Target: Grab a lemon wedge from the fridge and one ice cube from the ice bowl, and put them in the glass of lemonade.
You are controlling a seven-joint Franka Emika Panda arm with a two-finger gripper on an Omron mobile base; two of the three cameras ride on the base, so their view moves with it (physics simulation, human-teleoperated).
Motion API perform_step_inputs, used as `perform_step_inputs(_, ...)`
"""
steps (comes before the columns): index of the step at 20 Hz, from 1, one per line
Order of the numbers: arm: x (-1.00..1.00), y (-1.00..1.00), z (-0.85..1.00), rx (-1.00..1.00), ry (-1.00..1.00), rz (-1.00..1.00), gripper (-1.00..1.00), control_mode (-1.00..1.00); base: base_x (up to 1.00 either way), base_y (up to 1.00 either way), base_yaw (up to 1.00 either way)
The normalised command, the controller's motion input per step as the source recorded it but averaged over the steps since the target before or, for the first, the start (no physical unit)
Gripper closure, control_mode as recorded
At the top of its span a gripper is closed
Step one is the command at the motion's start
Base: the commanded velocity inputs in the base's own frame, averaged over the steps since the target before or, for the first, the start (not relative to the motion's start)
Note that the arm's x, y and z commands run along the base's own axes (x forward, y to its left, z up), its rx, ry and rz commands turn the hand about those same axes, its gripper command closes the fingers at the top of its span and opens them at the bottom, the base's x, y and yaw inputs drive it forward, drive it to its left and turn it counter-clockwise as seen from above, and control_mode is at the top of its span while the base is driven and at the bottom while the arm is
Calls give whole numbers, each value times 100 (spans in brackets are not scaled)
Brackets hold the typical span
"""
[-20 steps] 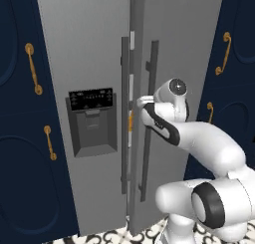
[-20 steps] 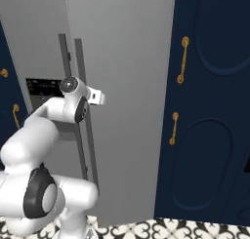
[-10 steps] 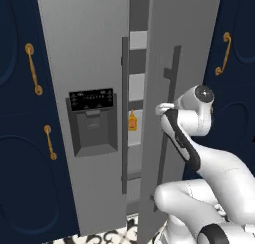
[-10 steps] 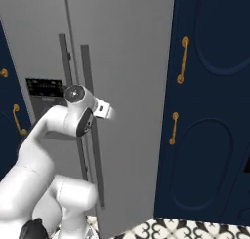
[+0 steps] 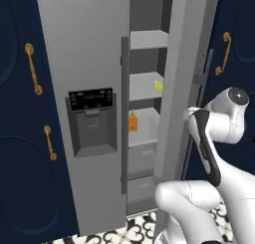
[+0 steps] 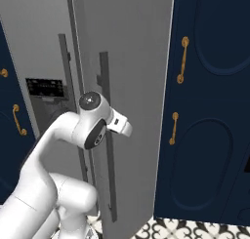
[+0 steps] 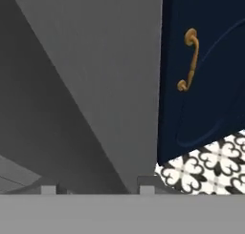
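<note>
At the far left of the left base view stand the navy cabinet doors with gold handles (image 5: 33, 68). To the right of them stands the tall grey two-door fridge (image 5: 84, 54); its left door is closed and carries the black dispenser panel (image 5: 91, 119) and a long dark vertical handle (image 5: 124, 113). The fridge's right door (image 5: 184, 63) stands swung open, and pale grey shelves (image 5: 144, 86) show in the gap. The small bright yellow lemon wedge (image 5: 158, 85) lies on the middle shelf, to the left of the gripper and a little above it, well apart from it. A small orange bottle (image 5: 133, 121) stands one shelf lower, also left of the gripper. The white arm's two-finger gripper (image 5: 191, 113) sits at the outer face of the open door, beside that door's dark handle (image 5: 199, 103). Its jaws are spread, not pinching the handle. In the hand view, the grey door face (image 7: 95, 75) lies ahead, with a navy cabinet with a gold handle (image 7: 189, 61) and patterned black-and-white floor tiles (image 7: 206, 168) to its right.
</note>
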Motion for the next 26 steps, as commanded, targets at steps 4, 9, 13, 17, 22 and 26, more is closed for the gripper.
perform_step_inputs(4,-94,-29,67,10,0,0,-100,-100,0,0,0)
perform_step_inputs(9,-92,8,100,1,0,0,-100,-100,0,0,0)
perform_step_inputs(13,-64,44,99,-2,1,0,-100,-100,0,0,0)
perform_step_inputs(17,-26,98,77,-15,1,-7,-100,-100,0,0,0)
perform_step_inputs(22,2,100,47,-33,3,-15,-100,-100,0,0,0)
perform_step_inputs(26,69,100,4,-40,8,-18,-100,-100,0,0,0)
